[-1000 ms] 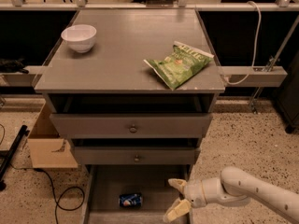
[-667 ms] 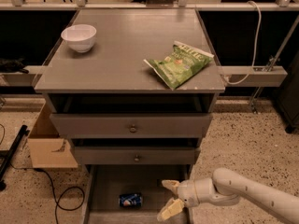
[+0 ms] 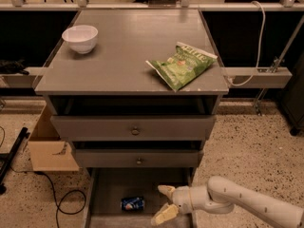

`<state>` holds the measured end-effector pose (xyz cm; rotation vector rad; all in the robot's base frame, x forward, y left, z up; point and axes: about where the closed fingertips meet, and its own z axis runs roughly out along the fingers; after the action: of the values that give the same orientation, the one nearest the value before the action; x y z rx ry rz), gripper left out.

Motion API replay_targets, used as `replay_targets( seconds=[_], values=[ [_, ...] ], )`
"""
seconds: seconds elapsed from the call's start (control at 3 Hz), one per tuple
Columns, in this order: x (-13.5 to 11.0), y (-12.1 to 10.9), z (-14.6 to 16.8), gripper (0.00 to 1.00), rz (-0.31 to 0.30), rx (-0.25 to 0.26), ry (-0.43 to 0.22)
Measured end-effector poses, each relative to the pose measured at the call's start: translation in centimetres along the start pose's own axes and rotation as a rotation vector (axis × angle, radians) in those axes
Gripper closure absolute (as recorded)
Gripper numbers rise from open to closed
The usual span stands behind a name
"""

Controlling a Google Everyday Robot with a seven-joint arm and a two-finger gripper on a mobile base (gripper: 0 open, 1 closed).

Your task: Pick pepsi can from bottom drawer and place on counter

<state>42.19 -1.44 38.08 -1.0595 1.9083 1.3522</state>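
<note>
The pepsi can (image 3: 132,203), blue with silver ends, lies on its side in the pulled-out bottom drawer (image 3: 109,186), near the middle of its floor. My gripper (image 3: 163,203) comes in from the lower right on a white arm and hangs over the drawer just right of the can, a small gap between them. Its two pale fingers are spread open, one above and one below, with nothing between them. The counter (image 3: 123,46) is the grey top of the cabinet above.
A white bowl (image 3: 80,38) stands at the counter's back left and a green chip bag (image 3: 183,64) lies at its right. Two upper drawers with brass knobs (image 3: 135,131) overhang the bottom drawer. A cardboard box (image 3: 47,144) and cables sit on the floor at left.
My gripper has moved left over the bottom drawer, closer to the pepsi can. Its fingers stay spread. The can has not moved.
</note>
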Motion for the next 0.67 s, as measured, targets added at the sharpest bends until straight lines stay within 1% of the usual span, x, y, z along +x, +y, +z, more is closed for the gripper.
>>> replay_targets(
  seconds=[0.33,0.67],
  values=[
    [0.32,-0.31,0.18,0.0,0.015,0.034,-0.03],
    [0.68,-0.3,-0.3,0.0,0.022,0.096,-0.043]
  ],
)
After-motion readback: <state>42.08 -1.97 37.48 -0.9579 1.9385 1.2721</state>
